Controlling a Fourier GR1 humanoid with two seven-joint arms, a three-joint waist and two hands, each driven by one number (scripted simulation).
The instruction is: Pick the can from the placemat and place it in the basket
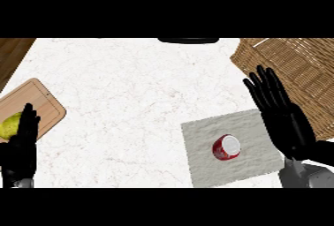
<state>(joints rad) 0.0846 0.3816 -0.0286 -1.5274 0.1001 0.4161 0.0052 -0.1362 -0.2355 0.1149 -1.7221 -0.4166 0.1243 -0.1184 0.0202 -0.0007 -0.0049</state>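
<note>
A red can (226, 147) with a white top stands on the pale grey placemat (202, 137) at the lower right of the counter. My right hand (282, 115) is open, fingers straight and pointing away from me, just to the right of the can and apart from it, overlapping the placemat's right edge. The woven wicker basket (300, 62) sits at the far right corner, beyond the right hand. My left hand (20, 145) rests open at the lower left edge, fingers up.
A wooden cutting board (36, 103) lies at the left edge with a yellow-green fruit (9, 125) on it, partly hidden by the left hand. A dark object (187, 40) shows at the far edge. White marble counter lies between board and placemat.
</note>
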